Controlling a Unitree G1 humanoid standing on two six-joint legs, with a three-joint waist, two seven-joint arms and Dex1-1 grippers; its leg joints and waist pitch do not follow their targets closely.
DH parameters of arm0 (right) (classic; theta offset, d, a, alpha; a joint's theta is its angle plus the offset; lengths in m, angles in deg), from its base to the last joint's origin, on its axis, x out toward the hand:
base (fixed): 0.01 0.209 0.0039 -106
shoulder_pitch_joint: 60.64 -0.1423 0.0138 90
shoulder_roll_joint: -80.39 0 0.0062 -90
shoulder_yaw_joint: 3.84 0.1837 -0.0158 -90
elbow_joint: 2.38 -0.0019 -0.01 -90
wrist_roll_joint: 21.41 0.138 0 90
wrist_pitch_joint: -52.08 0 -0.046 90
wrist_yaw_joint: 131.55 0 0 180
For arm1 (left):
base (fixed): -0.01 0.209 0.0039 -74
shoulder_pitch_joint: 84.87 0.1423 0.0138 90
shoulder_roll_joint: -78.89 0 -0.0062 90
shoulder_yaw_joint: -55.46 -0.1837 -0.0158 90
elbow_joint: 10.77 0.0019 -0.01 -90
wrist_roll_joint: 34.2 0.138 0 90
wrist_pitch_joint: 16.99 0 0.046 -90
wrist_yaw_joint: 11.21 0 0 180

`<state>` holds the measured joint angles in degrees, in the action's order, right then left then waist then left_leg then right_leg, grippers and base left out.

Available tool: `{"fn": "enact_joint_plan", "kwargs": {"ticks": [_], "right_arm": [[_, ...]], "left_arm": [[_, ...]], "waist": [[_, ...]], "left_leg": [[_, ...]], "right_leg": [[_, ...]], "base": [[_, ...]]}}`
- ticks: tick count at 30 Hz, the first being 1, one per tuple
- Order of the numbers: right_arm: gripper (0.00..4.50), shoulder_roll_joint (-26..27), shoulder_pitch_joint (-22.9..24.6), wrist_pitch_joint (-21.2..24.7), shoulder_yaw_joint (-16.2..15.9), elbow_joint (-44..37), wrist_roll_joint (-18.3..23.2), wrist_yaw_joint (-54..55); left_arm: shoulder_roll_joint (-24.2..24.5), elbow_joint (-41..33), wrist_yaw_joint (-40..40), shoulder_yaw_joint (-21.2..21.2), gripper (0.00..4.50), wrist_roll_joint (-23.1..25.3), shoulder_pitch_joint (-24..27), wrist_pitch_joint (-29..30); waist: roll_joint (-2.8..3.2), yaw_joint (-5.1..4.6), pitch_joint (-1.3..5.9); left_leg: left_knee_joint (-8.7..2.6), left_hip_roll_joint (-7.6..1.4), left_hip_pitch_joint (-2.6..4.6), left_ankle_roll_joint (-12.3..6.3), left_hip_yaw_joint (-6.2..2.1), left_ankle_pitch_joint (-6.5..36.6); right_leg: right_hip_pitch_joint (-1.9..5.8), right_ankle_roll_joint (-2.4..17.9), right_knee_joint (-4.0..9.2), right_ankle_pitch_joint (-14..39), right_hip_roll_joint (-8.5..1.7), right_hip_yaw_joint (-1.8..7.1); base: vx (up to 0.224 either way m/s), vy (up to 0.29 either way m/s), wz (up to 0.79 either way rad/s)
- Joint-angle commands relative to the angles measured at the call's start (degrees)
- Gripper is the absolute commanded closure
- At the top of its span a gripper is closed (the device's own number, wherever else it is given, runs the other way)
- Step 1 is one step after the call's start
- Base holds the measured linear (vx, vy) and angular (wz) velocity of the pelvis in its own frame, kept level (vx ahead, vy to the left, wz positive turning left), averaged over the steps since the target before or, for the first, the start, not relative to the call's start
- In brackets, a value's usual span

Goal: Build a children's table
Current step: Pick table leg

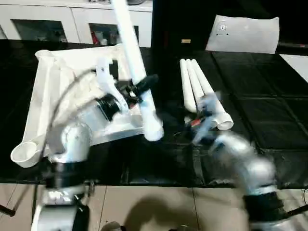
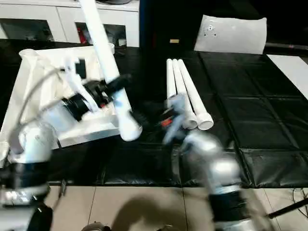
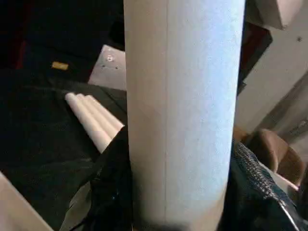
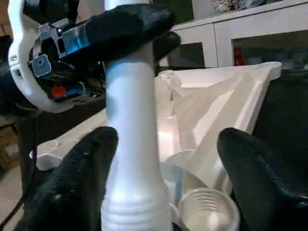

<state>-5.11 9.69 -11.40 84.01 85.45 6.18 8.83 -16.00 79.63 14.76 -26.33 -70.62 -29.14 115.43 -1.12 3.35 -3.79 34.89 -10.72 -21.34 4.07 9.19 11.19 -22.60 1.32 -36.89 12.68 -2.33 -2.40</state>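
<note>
The white tabletop (image 1: pixel 62 96) lies ribbed side up on the left of the black mat, with a round corner socket (image 1: pixel 26 154) at its near left. My left gripper (image 1: pixel 142 86) is shut on a white tube leg (image 1: pixel 137 72) that leans steeply, its flared lower end at the tabletop's near right corner. In the left wrist view black fingers (image 3: pixel 113 192) clasp that leg (image 3: pixel 183 110). Three more legs (image 1: pixel 197 89) lie side by side right of centre. My right gripper (image 4: pixel 166 135) is open, its fingers standing wide on either side of the held leg's lower end (image 4: pixel 132 192).
A white cabinet with glass doors (image 1: pixel 48 21) runs along the back. A flat white board (image 1: pixel 245 33) leans at the back right. The black mat (image 1: pixel 269 110) covers the work surface; its front edge meets a tiled floor (image 1: pixel 159 207).
</note>
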Motion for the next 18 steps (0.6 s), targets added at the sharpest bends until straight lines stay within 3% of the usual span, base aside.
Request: {"fn": "enact_joint_plan", "kwargs": {"ticks": [1,7,8,12,18], "right_arm": [[0.40,-0.94,-0.96,2.34,0.26,-1.57,1.35,-1.07],[0.14,-6.02,-4.07,12.49,0.94,-3.97,7.82,-5.11],[0.14,-6.99,-4.43,13.98,0.85,-4.49,9.18,-6.77],[0.14,-7.96,-5.79,16.33,1.91,-4.15,11.29,-8.37],[0.14,-10.66,-7.08,16.40,0.07,-3.44,10.90,-12.20]], "left_arm": [[0.27,0.12,2.02,-0.79,2.62,-0.99,-1.46,0.70],[1.09,1.20,6.28,-0.03,2.62,-5.73,-4.69,4.41],[0.81,1.50,6.65,0.60,2.62,-6.95,-5.51,5.10],[1.42,1.78,10.26,0.35,2.62,-8.80,-6.85,6.76],[4.29,0.93,16.31,-3.22,2.62,-8.32,-7.33,7.10]], "waist": [[0.25,0.01,4.39],[0.17,0.19,4.43],[-0.15,0.12,4.34],[-0.27,0.37,4.40],[-0.36,0.50,4.48]], "left_leg": [[-3.20,-1.58,0.32,-1.91,-0.22,1.28],[-3.11,-1.50,0.30,-1.99,-0.23,1.06],[-3.07,-1.53,0.28,-1.95,-0.10,1.60],[-3.00,-1.51,0.22,-2.41,-0.06,0.65],[-3.01,-1.60,0.23,-2.32,-0.10,-0.13]], "right_leg": [[3.96,11.13,4.06,-3.00,-4.36,2.91],[4.09,11.81,4.01,-2.25,-4.29,2.86],[4.02,11.96,4.13,-1.51,-4.32,2.88],[4.00,11.91,4.11,-0.98,-4.44,2.87],[4.00,11.39,3.97,-1.20,-4.40,2.81]], "base": [[0.000,0.000,0.00],[0.000,0.000,0.00],[0.000,0.000,0.00],[0.000,0.000,0.00],[0.000,0.000,0.00]]}}
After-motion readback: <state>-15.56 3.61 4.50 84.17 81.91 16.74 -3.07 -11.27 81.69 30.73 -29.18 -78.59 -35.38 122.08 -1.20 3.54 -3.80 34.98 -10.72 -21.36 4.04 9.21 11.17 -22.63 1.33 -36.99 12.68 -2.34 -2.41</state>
